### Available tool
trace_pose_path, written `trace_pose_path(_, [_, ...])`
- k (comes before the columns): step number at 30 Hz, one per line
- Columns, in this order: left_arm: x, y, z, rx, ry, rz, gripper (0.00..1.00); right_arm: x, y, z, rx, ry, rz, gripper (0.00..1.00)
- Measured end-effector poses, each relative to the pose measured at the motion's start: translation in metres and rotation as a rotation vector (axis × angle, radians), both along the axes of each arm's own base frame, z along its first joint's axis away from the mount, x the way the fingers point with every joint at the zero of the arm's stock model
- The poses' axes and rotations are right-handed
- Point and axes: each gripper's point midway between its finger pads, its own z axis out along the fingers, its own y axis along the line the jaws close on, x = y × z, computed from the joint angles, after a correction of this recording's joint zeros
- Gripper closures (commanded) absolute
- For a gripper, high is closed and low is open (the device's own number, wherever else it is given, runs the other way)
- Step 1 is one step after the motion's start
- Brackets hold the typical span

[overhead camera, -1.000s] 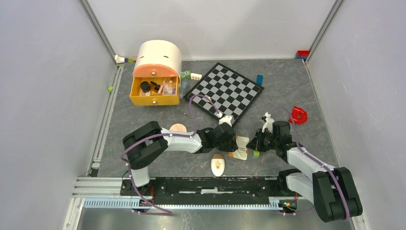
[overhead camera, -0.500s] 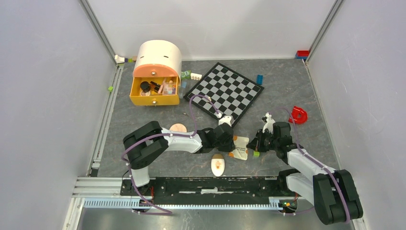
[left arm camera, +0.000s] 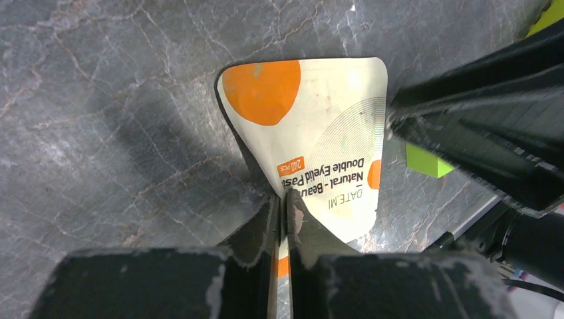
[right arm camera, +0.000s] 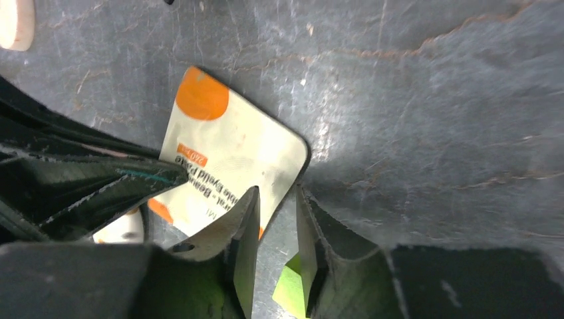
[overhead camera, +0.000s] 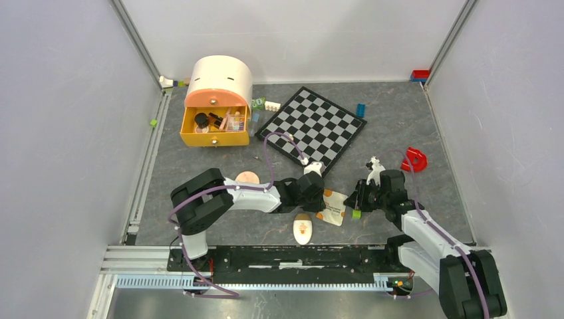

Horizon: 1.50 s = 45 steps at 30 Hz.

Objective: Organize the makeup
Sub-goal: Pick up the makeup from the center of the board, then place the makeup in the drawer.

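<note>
The white-orange sachet [overhead camera: 334,208] lies on the grey table between my two grippers. My left gripper [overhead camera: 324,201] is shut on its left edge; in the left wrist view the gripper [left arm camera: 284,196] pinches the sachet [left arm camera: 319,126]. My right gripper [overhead camera: 357,199] is at the sachet's right edge. In the right wrist view the gripper [right arm camera: 276,199] is narrowly open with nothing between its jaws, and the sachet [right arm camera: 226,156] lies just left of them. The round peach compact [overhead camera: 247,177] and the cream oval [overhead camera: 302,230] lie by my left arm.
A peach-and-yellow drawer box [overhead camera: 214,138] stands open at back left with several cosmetics inside. The chessboard [overhead camera: 312,125] lies behind the grippers. A green brick [overhead camera: 356,214] sits under my right gripper. A red piece [overhead camera: 415,159] lies at right and a blue brick [overhead camera: 360,109] behind.
The sachet has turned slightly and shifted a little toward the near edge with my left gripper. My right arm has settled lower and slightly right.
</note>
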Motion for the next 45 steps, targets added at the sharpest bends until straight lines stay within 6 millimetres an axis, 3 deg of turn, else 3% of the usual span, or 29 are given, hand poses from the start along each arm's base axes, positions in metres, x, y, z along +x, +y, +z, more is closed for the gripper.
trace_pose_path(3, [-0.005, 0.003, 0.001, 0.016, 0.008, -0.007, 0.98, 0.008, -0.008, 0.009, -0.053, -0.027, -0.019, 0.51])
trace_pose_path(9, [-0.010, 0.021, 0.015, 0.065, 0.004, 0.006, 0.97, 0.032, -0.023, 0.050, -0.136, -0.158, -0.075, 0.45])
trace_pose_path(13, [-0.004, 0.034, 0.043, 0.057, -0.033, 0.037, 0.97, 0.037, -0.028, 0.063, -0.158, -0.203, -0.095, 0.44])
trace_pose_path(20, [0.027, 0.066, 0.101, -0.013, -0.105, 0.134, 0.97, 0.031, -0.036, 0.057, -0.198, -0.177, -0.106, 0.42])
trace_pose_path(24, [0.056, 0.107, 0.142, -0.062, -0.159, 0.256, 0.97, 0.029, -0.037, 0.056, -0.204, -0.172, -0.109, 0.41])
trace_pose_path(29, [0.090, 0.188, 0.205, -0.140, -0.273, 0.486, 0.98, 0.029, -0.037, 0.056, -0.204, -0.170, -0.110, 0.41])
trace_pose_path(34, [0.111, 0.263, 0.248, -0.116, -0.349, 0.724, 0.98, 0.029, -0.036, 0.056, -0.198, -0.169, -0.109, 0.41])
trace_pose_path(38, [0.124, 0.297, 0.262, -0.068, -0.351, 0.858, 0.97, 0.028, -0.035, 0.057, -0.193, -0.168, -0.107, 0.41])
trace_pose_path(45, [0.129, 0.333, 0.261, -0.026, -0.303, 1.052, 0.95, 0.028, -0.035, 0.059, -0.187, -0.175, -0.104, 0.40])
